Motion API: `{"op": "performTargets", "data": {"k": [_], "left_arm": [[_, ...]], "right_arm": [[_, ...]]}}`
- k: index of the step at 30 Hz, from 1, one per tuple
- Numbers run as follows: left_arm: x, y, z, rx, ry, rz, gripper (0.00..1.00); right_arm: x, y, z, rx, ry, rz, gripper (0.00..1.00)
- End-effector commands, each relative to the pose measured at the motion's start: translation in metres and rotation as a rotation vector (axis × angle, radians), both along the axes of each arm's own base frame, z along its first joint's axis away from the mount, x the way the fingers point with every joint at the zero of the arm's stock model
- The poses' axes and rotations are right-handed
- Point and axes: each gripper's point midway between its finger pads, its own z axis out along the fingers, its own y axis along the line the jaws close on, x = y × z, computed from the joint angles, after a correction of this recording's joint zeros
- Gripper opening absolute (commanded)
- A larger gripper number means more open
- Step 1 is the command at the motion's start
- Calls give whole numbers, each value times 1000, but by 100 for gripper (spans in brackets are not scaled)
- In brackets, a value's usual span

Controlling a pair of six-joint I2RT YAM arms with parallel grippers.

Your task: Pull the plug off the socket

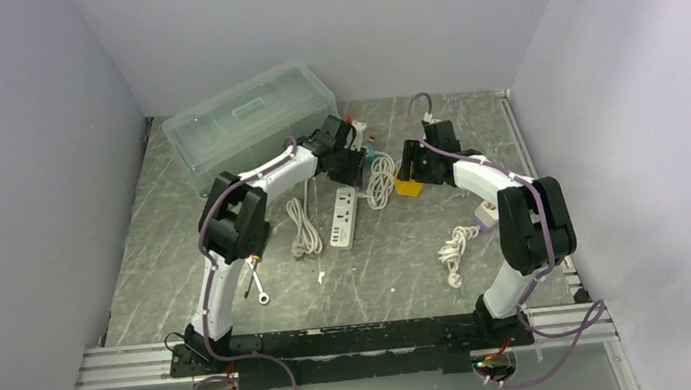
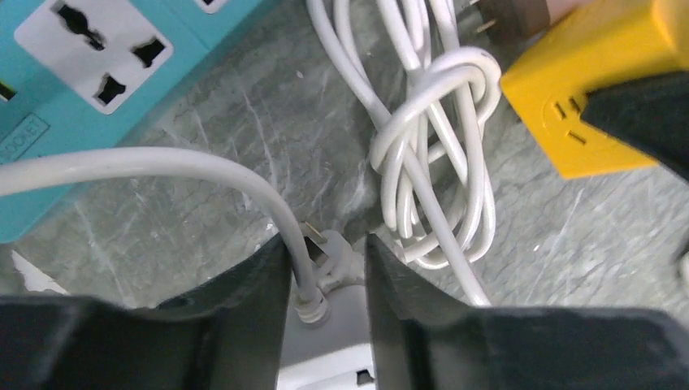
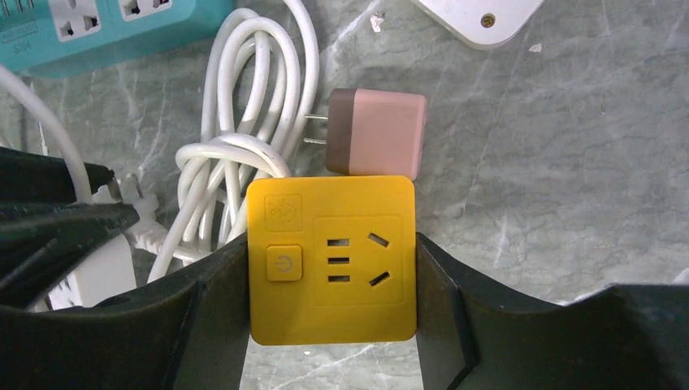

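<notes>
From above, both arms reach toward the middle of the bench, nearer its far edge, where the left hand and right hand almost meet. The right hand is around the yellow socket. I count three white cable coils, one white power strip and one clear box by the far-left corner.

In the left wrist view, the white plug sits between the fingers with its prongs bare, out of any socket and apart from the yellow one. The jaws stand slightly apart; I cannot tell whether they pinch it. One teal strip lies beyond.

In the right wrist view, the right hand is easing open around the yellow socket's two sides, probably after anchoring it against the pull. All its holes are empty, so the pull looks done. One pink charger lies just beyond it, also unplugged, which makes two loose plugs.
</notes>
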Motion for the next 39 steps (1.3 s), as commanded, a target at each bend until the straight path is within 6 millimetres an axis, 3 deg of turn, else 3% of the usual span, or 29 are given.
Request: {"op": "performTargets", "data": {"k": [1,5,9,13,15,19,24,27,30,32,35,39], "left_arm": [[6,-4,17,30,-76,-42,50],[8,2,23,70,-117,-34,73],[7,8,39,108,-168,-20,87],[5,21,79,159,-276,50,93],[-3,22,106,141,-333,58,98],[-26,28,154,54,-346,61,100],[-74,64,187,6,-314,61,100],[-86,108,181,-14,-271,120,100],[-80,158,163,-47,-245,240,100],[-80,185,157,-5,-242,323,100],[-84,205,159,56,-283,368,100],[-89,219,167,77,-343,402,100]], "right_arm": [[24,3,39,32,-120,-6,68],[22,-4,47,-2,-135,-19,82],[16,-16,57,-47,-153,-47,91],[8,-31,77,-78,-185,-97,95],[0,-36,88,-78,-198,-114,95],[-26,-39,110,-34,-193,-140,94],[-81,-43,129,35,-117,-195,96],[-112,-57,122,14,-36,-279,97],[-145,-77,105,-32,85,-424,98],[-167,-77,89,-12,170,-478,100],[-188,-75,59,23,262,-542,99],[-203,-90,33,-46,327,-643,96]]}}
